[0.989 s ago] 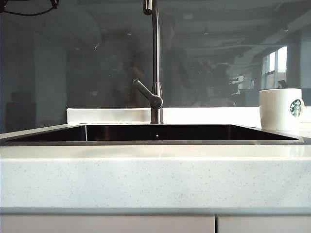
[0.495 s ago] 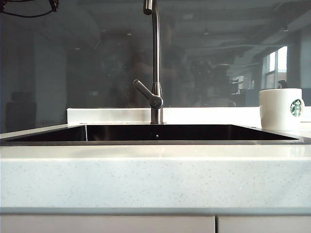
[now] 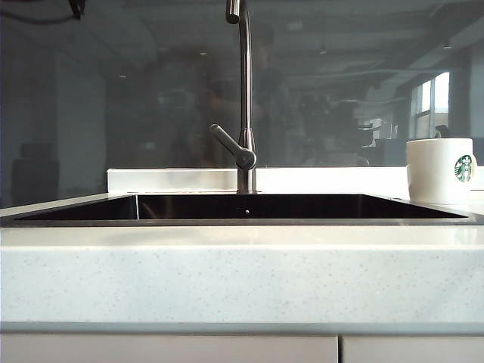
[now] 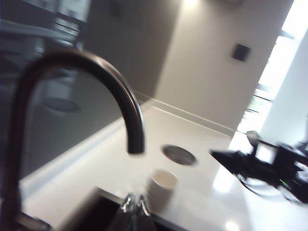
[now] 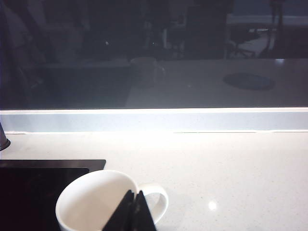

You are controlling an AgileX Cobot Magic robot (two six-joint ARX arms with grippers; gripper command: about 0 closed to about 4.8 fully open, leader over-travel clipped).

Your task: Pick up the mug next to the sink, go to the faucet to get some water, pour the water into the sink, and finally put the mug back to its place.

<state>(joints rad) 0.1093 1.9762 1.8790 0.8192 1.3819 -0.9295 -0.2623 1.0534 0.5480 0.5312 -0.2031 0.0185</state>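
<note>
The white mug [image 3: 442, 170] with its green logo stands on the counter just right of the sink [image 3: 242, 219]. The faucet [image 3: 244, 98] rises behind the sink's middle. Neither gripper shows in the exterior view. In the right wrist view my right gripper [image 5: 134, 195] is shut, its dark tips pressed together above the mug [image 5: 91, 202] near the handle, with nothing between them. The left wrist view is blurred: my left gripper [image 4: 134, 204] is shut and empty over the sink's corner, the faucet [image 4: 101, 82] curves close by, and the mug [image 4: 161, 185] stands beyond the tips.
A dark glass backsplash [image 3: 151, 98] stands behind a low white ledge [image 3: 174, 180]. A round cover [image 4: 179, 154] is set in the counter beyond the mug. The right arm [image 4: 269, 168] reaches in over the counter. The sink's corner [image 5: 43, 192] lies beside the mug.
The exterior picture has shifted slightly to the right, and the dark cable at its top left has moved slightly and is blurred. The mug has not moved.
</note>
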